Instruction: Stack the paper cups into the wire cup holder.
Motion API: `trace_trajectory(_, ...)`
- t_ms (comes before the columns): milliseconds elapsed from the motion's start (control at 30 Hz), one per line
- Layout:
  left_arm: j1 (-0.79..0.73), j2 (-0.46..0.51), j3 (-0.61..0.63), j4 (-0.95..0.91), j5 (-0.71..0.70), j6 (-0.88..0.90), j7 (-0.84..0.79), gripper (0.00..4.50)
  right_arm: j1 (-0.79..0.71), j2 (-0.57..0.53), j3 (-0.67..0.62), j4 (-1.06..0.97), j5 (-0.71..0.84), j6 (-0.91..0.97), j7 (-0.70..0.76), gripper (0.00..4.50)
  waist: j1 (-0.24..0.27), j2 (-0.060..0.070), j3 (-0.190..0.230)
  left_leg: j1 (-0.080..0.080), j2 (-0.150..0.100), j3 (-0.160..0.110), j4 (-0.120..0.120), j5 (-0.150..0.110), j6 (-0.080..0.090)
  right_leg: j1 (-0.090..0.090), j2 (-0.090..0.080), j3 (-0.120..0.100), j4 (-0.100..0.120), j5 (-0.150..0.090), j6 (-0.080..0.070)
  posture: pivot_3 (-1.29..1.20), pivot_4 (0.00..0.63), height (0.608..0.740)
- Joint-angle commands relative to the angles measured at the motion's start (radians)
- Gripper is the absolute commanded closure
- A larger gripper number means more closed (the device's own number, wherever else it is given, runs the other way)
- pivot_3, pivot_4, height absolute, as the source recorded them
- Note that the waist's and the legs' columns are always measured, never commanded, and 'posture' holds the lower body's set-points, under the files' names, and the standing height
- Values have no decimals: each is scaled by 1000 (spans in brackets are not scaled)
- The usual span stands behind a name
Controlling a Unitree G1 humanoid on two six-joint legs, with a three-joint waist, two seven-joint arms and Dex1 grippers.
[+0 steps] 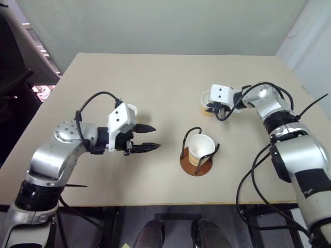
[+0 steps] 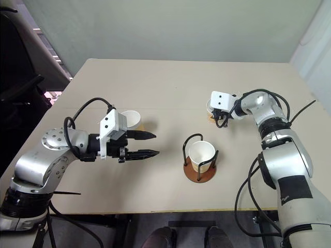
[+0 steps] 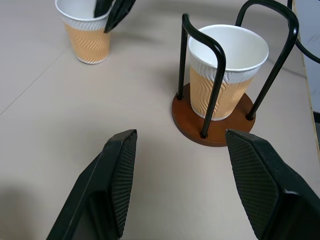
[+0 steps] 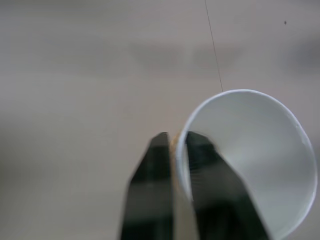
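The wire cup holder (image 1: 196,164), a brown disc with two black wire arches, stands at the table's middle front. One paper cup (image 1: 200,148) sits upright inside it. At the back right a second paper cup (image 1: 205,98) stands on the table. My right gripper (image 1: 213,109) is shut on its rim wall, one finger inside and one outside (image 4: 156,165). A third paper cup (image 2: 132,118) stands just behind my left hand. My left gripper (image 1: 150,137) is open and empty, left of the holder and pointing at it.
The beige table (image 1: 155,77) has a thin seam line running across it. A dark chair (image 1: 13,88) stands off its left edge. Black cables loop from both wrists, the right one close to the held cup.
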Motion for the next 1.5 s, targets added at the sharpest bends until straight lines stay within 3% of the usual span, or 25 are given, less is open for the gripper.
trace_trajectory(33, -21, -1, 15, -9, -4, -13, 6, 1494, -4, -30, -40, -51, 32, -20, 41, 4469, 0, 0, 0, 0, 0, 0, 0, 0, 0, 0, 0, 0, 0, 0, 0, 0, 150, 740)
trace_trajectory(167, -34, -5, 5, 3, -2, -24, 1, 1494, 5, -70, -68, -116, 66, -23, 107, 4469, 0, 0, 0, 0, 0, 0, 0, 0, -1, 0, 0, 0, 1, 0, -1, 0, 150, 740)
trace_trajectory(267, -49, -1, 1, 20, 0, -34, -12, 1494, 17, -132, -114, -278, 145, 18, 223, 4469, 0, 0, 0, 0, 0, 0, 0, 1, -1, 0, 0, 0, 1, 0, -1, 0, 150, 740)
trace_trajectory(433, -78, 25, 5, 57, 6, -69, -70, 1494, 82, -343, -216, -861, 434, 439, 510, 4469, 5, 0, 0, -2, 0, 0, -1, 2, -2, 0, 0, -1, 1, 0, -1, 0, 150, 740)
trace_trajectory(633, -117, 25, -16, 131, 37, -112, -107, 1494, 258, -538, -243, -1387, 615, 735, 534, 4469, -1, -3, -1, -1, 0, -1, 0, 3, -3, 3, 1, -1, -3, -1, -1, 0, 150, 740)
trace_trajectory(733, -144, 8, -37, 155, 44, -121, -120, 1494, 327, -558, -273, -1581, 739, 882, 516, 4469, -9, -2, 0, 1, 0, 0, 1, 3, -3, 3, 1, 1, -4, -1, 0, 0, 150, 740)
trace_trajectory(867, -170, -21, -66, 180, 68, -134, -120, 1494, 366, -535, -233, -1644, 708, 899, 434, 4469, -12, -3, 0, 6, 0, -1, 0, 5, -3, 5, 1, 1, 0, 0, -1, 0, 150, 740)
trace_trajectory(1000, -157, -27, -62, 150, 61, -123, -116, 1494, 438, -556, -205, -1688, 688, 868, 433, 4469, -14, -3, 0, 11, 0, -1, 0, 0, 12, 12, 1, 1, -1, 2, -4, 0, 150, 740)
trace_trajectory(1433, -120, -16, -42, 109, 51, -102, -93, 1494, 405, -503, -127, -1614, 610, 763, 429, 4469, -14, -3, 0, 13, 0, -1, 1, 2, 14, 13, 1, 0, -1, 4, -2, 0, 150, 740)
trace_trajectory(1500, -117, -15, -40, 105, 50, -100, -92, 1494, 405, -503, -123, -1617, 615, 759, 439, 4073, -13, -3, 0, 12, 0, -1, 1, 2, 14, 13, 1, 0, -2, 3, -2, 0, 150, 740)
